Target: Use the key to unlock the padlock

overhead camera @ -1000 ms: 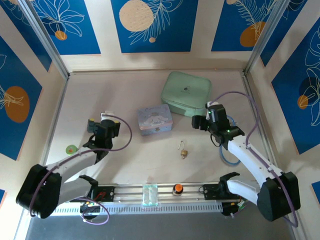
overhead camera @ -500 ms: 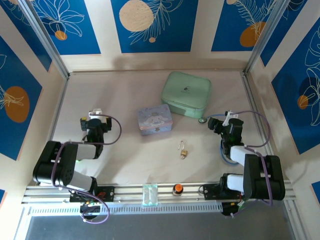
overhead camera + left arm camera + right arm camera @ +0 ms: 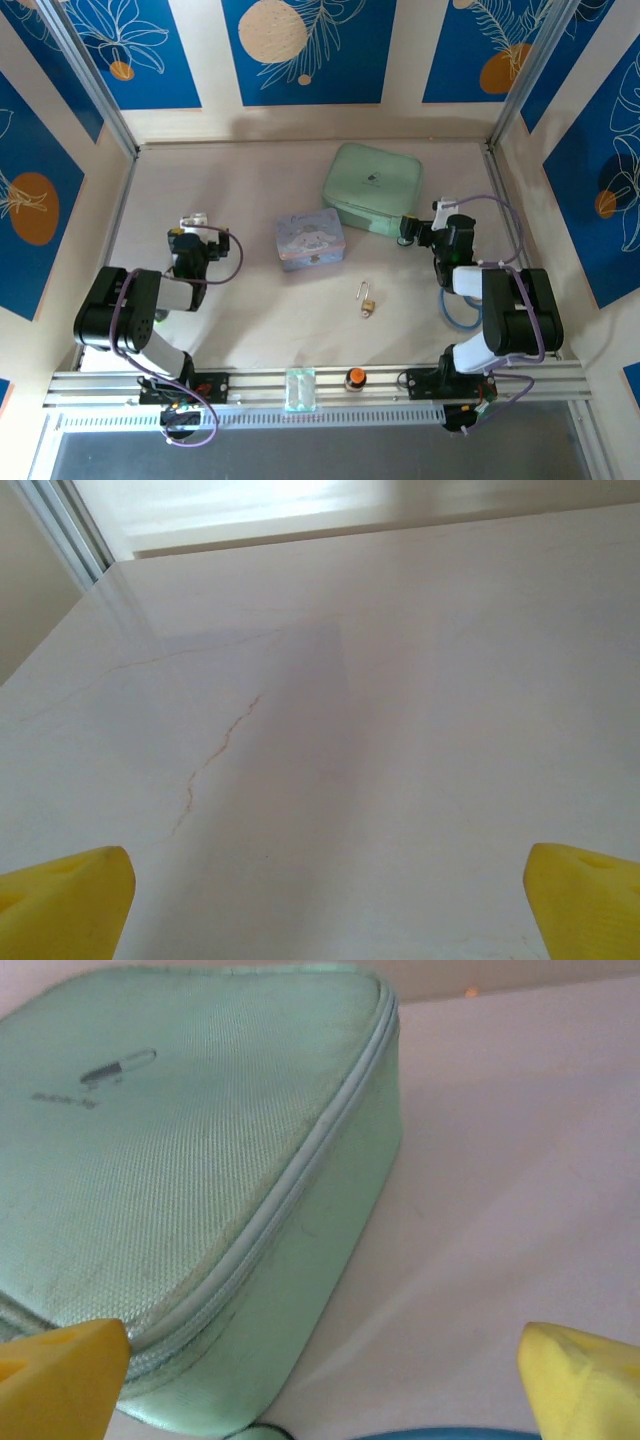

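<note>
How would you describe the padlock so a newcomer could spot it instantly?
Start at the pale-blue cartoon tin in mid-table. The padlock lies alone nearer the front edge, slightly right. It is tiny, brass-bodied with a thin silver shackle, unlike the orange-topped knob on the rail.

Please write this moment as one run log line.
left gripper: open, empty | right gripper: open, by green pouch | padlock: on table, untouched
</note>
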Controlling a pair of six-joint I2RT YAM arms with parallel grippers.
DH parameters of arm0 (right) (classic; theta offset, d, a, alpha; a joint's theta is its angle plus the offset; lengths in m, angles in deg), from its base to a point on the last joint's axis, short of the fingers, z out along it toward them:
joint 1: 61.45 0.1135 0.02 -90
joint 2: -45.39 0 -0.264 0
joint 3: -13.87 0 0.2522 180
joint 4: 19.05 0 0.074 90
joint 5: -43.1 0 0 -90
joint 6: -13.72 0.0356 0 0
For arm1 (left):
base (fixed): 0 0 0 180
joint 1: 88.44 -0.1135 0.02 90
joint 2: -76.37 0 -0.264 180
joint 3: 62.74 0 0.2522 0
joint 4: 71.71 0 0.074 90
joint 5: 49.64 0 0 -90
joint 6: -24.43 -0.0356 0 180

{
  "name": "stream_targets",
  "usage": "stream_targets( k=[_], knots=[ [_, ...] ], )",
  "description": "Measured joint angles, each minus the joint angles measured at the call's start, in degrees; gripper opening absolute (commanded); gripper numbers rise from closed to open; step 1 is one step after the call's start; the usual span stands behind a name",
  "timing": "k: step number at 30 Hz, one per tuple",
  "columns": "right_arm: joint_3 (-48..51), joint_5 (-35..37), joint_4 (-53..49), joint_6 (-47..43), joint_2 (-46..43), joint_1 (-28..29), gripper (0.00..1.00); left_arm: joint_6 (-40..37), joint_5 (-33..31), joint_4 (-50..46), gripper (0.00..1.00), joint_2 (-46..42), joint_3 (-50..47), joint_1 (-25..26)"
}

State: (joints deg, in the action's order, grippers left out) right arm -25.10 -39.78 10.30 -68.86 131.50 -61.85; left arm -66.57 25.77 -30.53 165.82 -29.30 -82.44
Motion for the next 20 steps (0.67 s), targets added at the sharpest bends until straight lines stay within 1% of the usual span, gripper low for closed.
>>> stream_targets(
  k=[20],
  knots=[
    [0.92,-0.07,1.9,-0.42,0.48,0.55,0.99,-0.02,0.04,-0.02,0.99,0.0,0.0,0.0]
  ],
)
